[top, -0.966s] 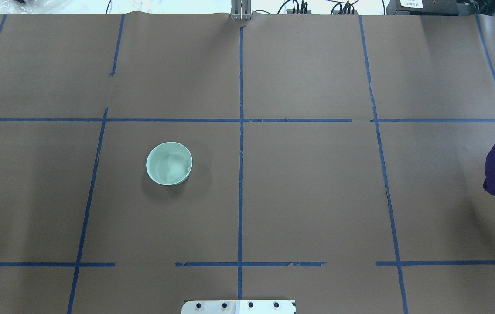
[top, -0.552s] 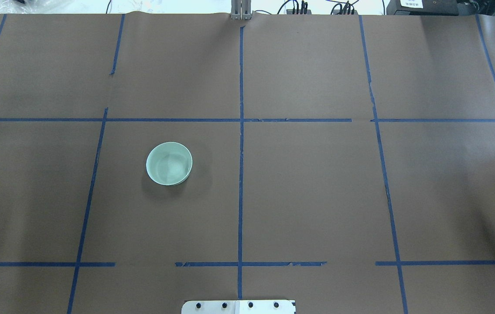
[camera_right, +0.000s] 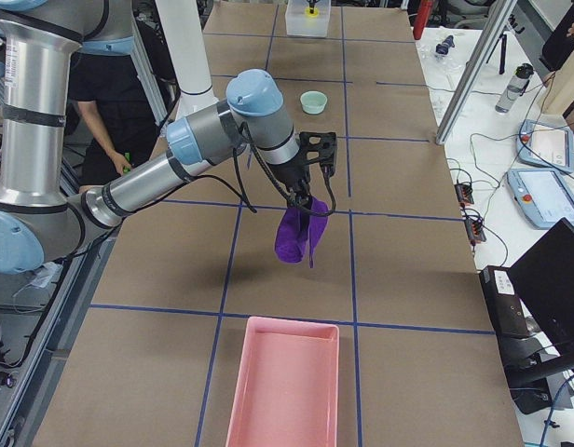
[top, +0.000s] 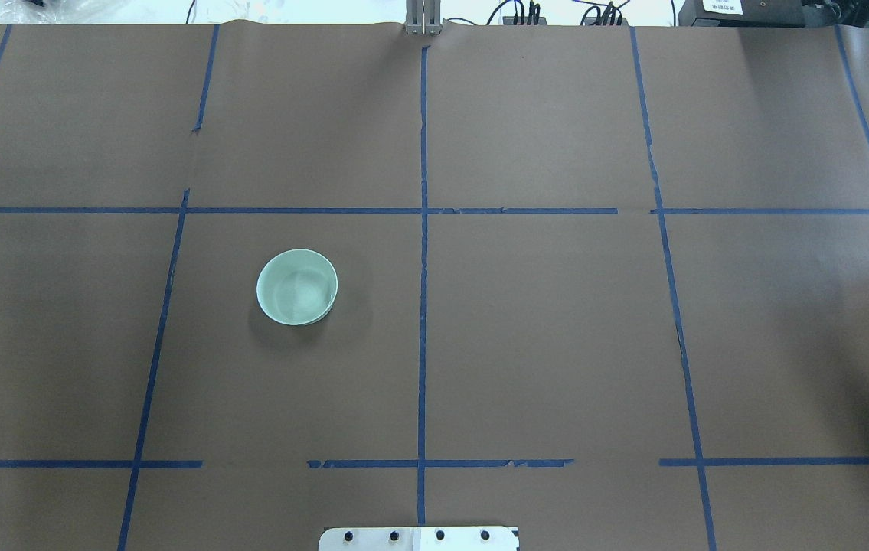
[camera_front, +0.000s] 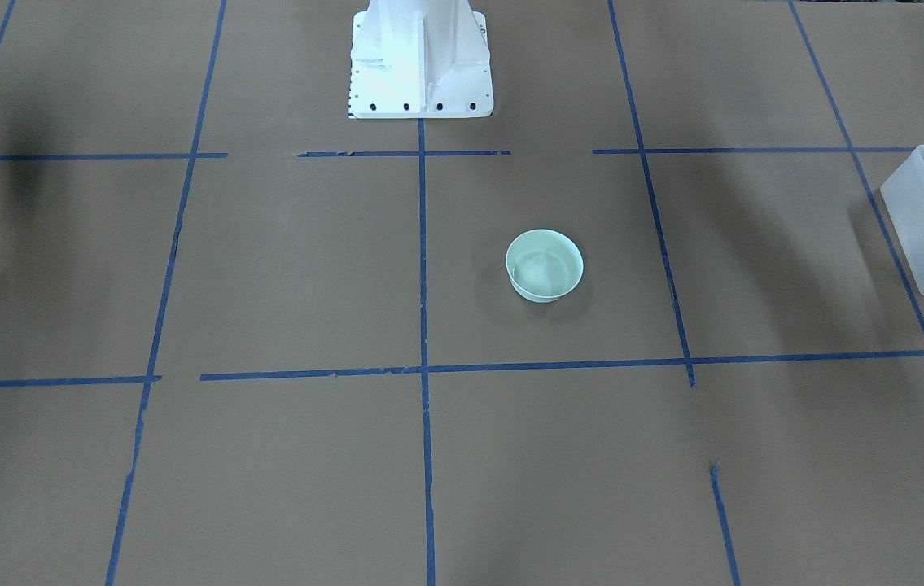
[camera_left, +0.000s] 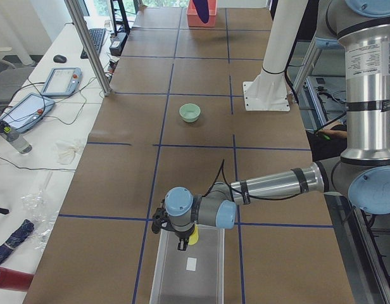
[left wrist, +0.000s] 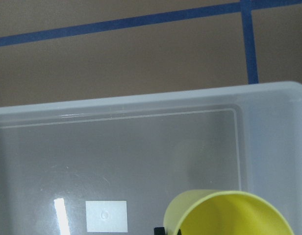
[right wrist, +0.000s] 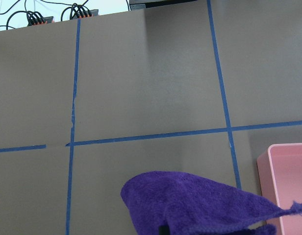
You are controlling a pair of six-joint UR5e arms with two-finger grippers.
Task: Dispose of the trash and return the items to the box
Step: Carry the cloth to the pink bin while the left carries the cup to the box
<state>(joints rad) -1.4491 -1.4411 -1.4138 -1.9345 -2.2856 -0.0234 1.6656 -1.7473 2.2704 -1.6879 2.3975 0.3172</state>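
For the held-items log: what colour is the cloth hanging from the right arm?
Purple. The cloth shows best in the exterior right view.

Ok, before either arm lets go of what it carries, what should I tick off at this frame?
1. Yellow cup over the box: ok, it hangs inside the box's outline.
2. Box floor under the cup free: ok, only a white label shows.
3. Purple cloth over the pink tray: not ok, it hangs short of the tray.
4. Green bowl returned: not ok, it sits on the table.
5. Grip firmness on cup and cloth: cannot tell.
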